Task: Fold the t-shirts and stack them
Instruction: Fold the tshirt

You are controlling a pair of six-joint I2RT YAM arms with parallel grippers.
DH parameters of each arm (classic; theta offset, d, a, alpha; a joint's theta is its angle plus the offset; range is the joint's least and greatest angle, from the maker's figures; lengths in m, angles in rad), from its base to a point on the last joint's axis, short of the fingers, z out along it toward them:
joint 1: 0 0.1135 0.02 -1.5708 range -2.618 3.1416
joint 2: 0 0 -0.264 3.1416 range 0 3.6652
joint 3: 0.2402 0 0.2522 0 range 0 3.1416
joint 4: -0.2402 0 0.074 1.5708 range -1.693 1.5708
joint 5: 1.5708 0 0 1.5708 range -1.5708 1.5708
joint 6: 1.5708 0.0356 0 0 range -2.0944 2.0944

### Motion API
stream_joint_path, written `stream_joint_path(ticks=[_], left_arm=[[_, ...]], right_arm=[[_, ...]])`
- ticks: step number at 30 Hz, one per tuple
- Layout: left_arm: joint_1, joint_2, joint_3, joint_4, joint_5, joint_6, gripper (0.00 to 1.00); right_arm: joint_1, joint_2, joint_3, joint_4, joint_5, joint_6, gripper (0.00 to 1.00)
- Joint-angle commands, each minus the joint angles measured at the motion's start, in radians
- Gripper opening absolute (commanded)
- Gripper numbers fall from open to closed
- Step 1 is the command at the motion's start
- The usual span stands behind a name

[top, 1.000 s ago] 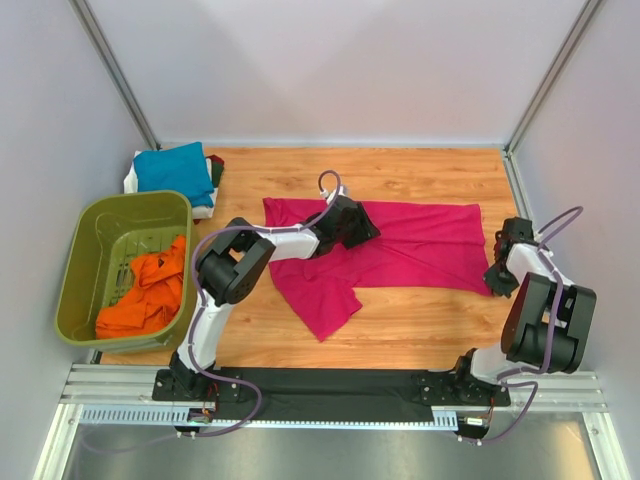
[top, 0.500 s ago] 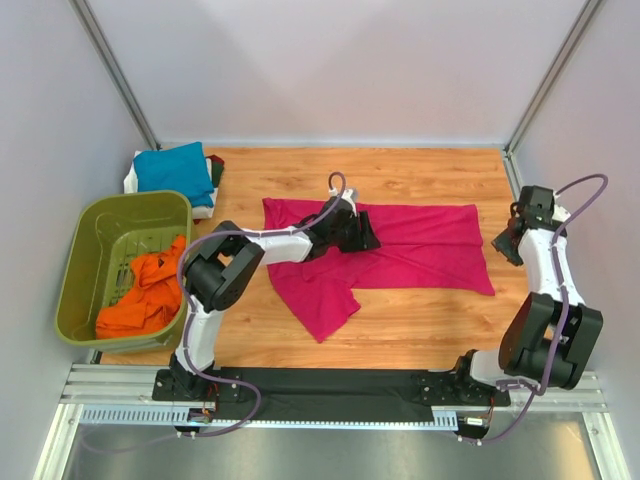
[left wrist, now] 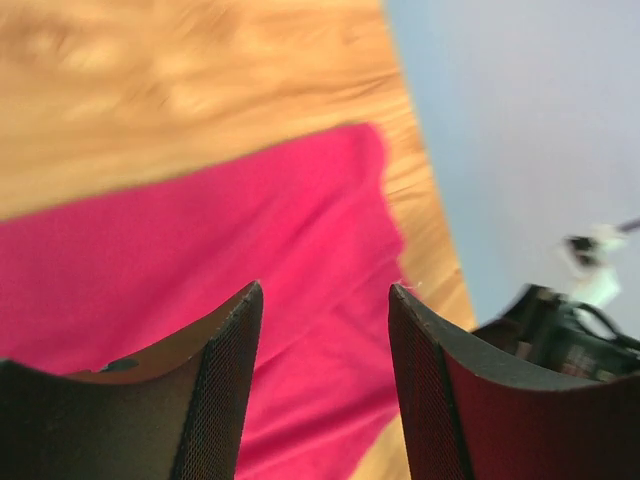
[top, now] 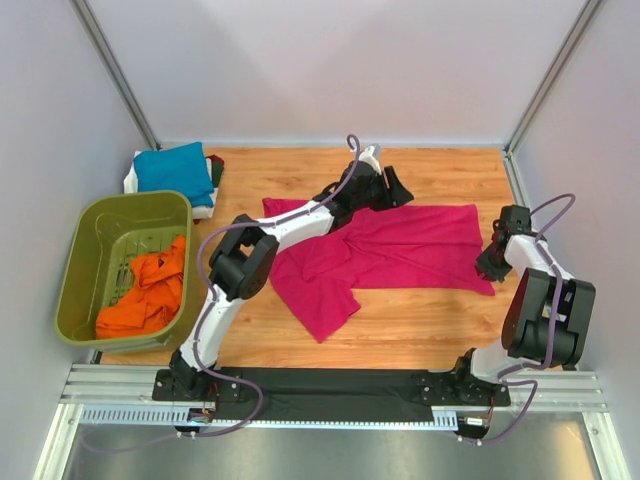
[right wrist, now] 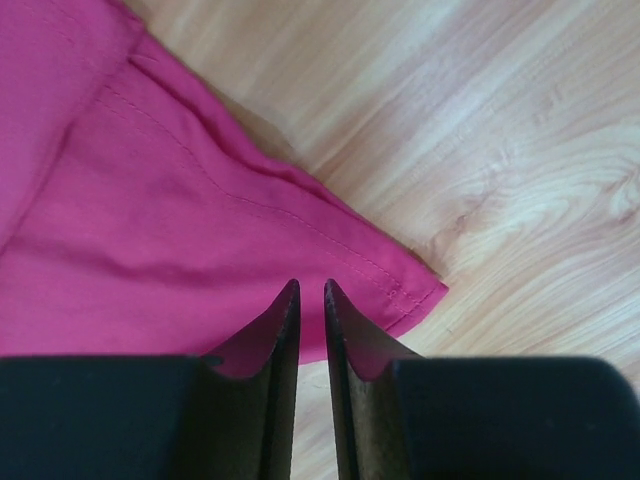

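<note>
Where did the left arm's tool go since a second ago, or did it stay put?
Yes, it moved. The left tool went away from the green basket, toward the table's far edge.

Bright even light, faint shadows, left wrist view blurred (others sharp)

Legible markings: none. Magenta t-shirt point(top: 420, 240), teal t-shirt point(top: 170, 165), orange t-shirts point(top: 150, 290), olive basket point(top: 135, 198) and wooden table point(top: 440, 170) carry no readable text, label, brand, number or sign.
</note>
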Motion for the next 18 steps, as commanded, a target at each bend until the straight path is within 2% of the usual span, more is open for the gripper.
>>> stream_joint_path(ticks=[1, 6, 11, 18], left_arm=[[0.017, 0.087, 0.008, -0.04, -0.028, -0.099, 0.6], [0.063, 0.098, -0.059, -0.009, -0.047, -0.147, 0.6], [0.1, 0.138, -0.047, 0.003, -0.024, -0.185, 0.59], [0.114, 0.173, -0.058, 0.002, -0.027, -0.271, 0.59]], right_arm=[[0.003, 0.005, -0.007, 0.064, 0.048, 0.018, 0.15], [0.003, 0.038, -0.025, 0.077, 0.071, 0.025, 0.08], [0.003, 0.09, -0.03, 0.078, 0.104, 0.029, 0.0], [0.004, 0.128, -0.028, 0.069, 0.154, 0.027, 0.0]])
